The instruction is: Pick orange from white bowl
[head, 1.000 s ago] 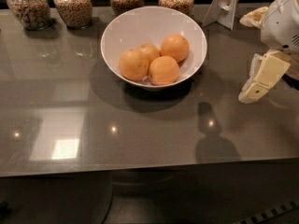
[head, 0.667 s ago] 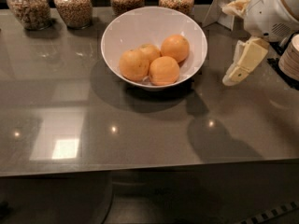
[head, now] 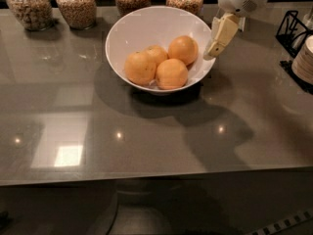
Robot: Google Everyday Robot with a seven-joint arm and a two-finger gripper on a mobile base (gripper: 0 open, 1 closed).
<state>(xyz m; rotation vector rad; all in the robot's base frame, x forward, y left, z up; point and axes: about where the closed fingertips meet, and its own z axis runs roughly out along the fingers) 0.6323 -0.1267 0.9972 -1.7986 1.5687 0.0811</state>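
The white bowl [head: 132, 28] stands at the back middle of the grey table and holds several oranges. The deepest orange one [head: 183, 49] lies at the back right of the bowl. Another [head: 171, 73] lies in front of it, and two paler ones [head: 140, 67] lie to the left. My gripper [head: 217, 38] hangs from the white arm at the top right. It sits just over the bowl's right rim, beside the deep orange one, not touching any fruit. It holds nothing.
Several glass jars of grain [head: 76, 4] line the back edge behind the bowl. A black wire rack [head: 293, 28] and a stack of white plates [head: 305, 58] stand at the right edge. The table's front edge [head: 146, 177] runs across the lower view.
My gripper has moved left and toward the back, from well right of the bowl to its right rim. The oranges and bowl have not moved.
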